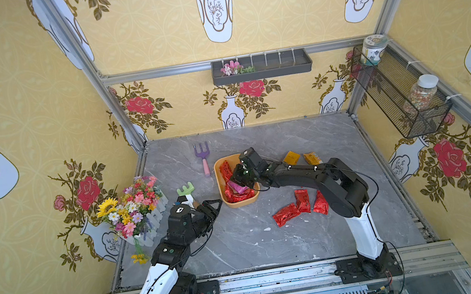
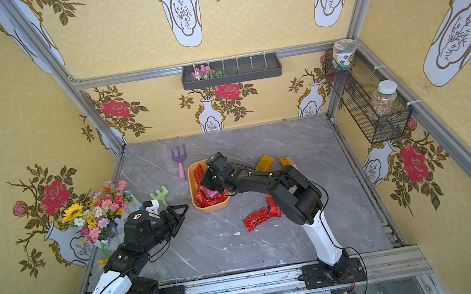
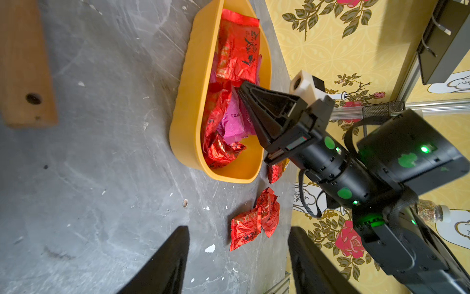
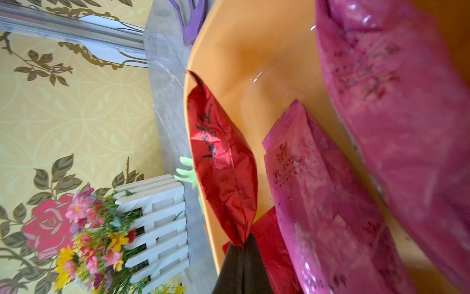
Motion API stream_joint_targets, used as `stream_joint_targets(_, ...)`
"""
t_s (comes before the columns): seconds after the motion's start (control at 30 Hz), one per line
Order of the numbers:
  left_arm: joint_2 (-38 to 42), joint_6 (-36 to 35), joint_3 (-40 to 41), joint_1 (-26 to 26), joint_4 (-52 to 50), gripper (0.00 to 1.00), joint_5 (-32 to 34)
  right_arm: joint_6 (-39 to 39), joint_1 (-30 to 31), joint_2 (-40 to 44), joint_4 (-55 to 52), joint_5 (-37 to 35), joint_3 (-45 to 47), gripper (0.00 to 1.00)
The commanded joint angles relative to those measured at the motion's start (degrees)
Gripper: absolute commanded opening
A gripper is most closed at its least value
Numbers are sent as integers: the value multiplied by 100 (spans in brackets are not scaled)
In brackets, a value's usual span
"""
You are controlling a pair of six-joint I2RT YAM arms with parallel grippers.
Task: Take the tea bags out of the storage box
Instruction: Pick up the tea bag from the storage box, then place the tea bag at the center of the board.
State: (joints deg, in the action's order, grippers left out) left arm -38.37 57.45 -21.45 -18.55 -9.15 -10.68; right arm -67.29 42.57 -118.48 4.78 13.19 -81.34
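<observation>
right claw [image 4: 241, 245]: squeezed tight on a red tea bag [image 4: 221, 165] corner, down in the storage box [image 1: 220, 185]
left claw [image 1: 214, 208]: spread, empty, just beside the box
loose tea bags [image 1: 300, 206]: lying near the box

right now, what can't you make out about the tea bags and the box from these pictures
- Count of tea bags left in the storage box: both top views, the right gripper and its wrist cover the pile.
- Pinched corner of the red tea bag: right wrist view, the shut fingertips hide it.
- Nearest magenta tea bag: right wrist view, blurred, cut off by the edge, print unreadable.
</observation>
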Motion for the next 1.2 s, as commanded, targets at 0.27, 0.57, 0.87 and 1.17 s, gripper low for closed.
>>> stream_joint_targets(0.27,-549,-127,-430,4,467,66,-228,358,-348,1708,417,122,1405,0)
stream_joint_targets(0.57,-1091,-59,-583,-188,910,65,-316,602,-1243,3172,161,332,2981,0)
stream_joint_targets(0.87,-1797,64,-685,-721,1443,64,-88,507,-1810,3352,722,752,4300,0)
stream_joint_targets(1.17,-1937,104,-668,-949,1574,64,-57,444,-1857,3289,1078,895,4785,0)
